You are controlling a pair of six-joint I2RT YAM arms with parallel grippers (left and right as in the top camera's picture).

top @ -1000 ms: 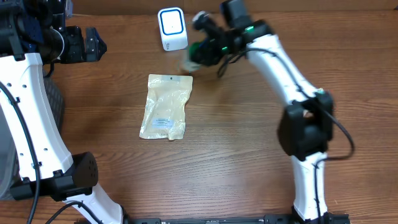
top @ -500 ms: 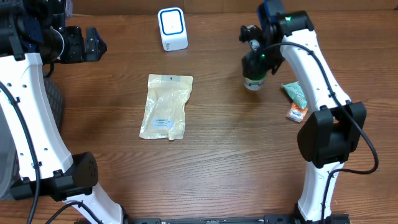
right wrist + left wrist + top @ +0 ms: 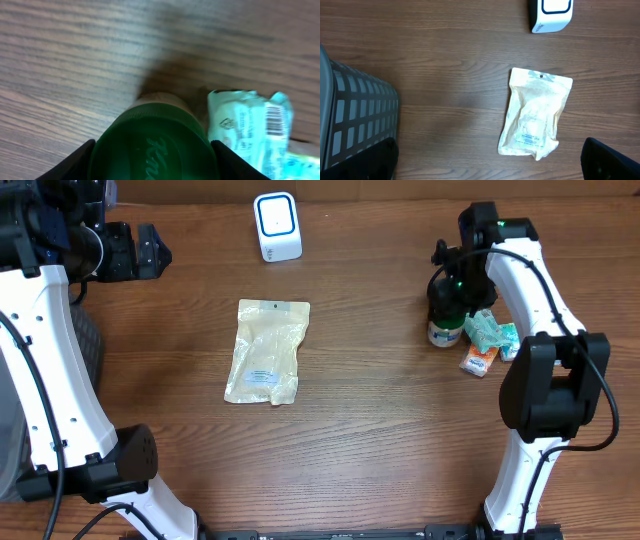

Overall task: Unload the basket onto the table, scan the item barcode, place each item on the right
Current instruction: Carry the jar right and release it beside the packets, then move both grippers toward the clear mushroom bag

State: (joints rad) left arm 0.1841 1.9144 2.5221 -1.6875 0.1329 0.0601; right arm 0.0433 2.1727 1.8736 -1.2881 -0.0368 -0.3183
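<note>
My right gripper [image 3: 447,302] is shut on a green-lidded bottle [image 3: 444,332], held upright at the right side of the table. In the right wrist view the dark green lid [image 3: 152,142] fills the space between the black fingers [image 3: 67,165]. Whether the bottle's base touches the wood I cannot tell. The white barcode scanner [image 3: 276,226] stands at the far middle edge and also shows in the left wrist view as the scanner [image 3: 551,14]. My left gripper [image 3: 150,252] hangs open and empty at the far left, its dark fingertips [image 3: 612,160] spread wide.
A cream pouch [image 3: 266,351] lies flat mid-table, seen too as the pouch [image 3: 535,118]. A teal packet [image 3: 488,331] with a barcode and an orange packet [image 3: 476,362] lie right beside the bottle. A grey mesh basket [image 3: 355,115] stands at the left.
The right arm has swung with the bottle from beside the scanner to the right, coming down next to the teal and orange packets. The left arm has stayed still.
</note>
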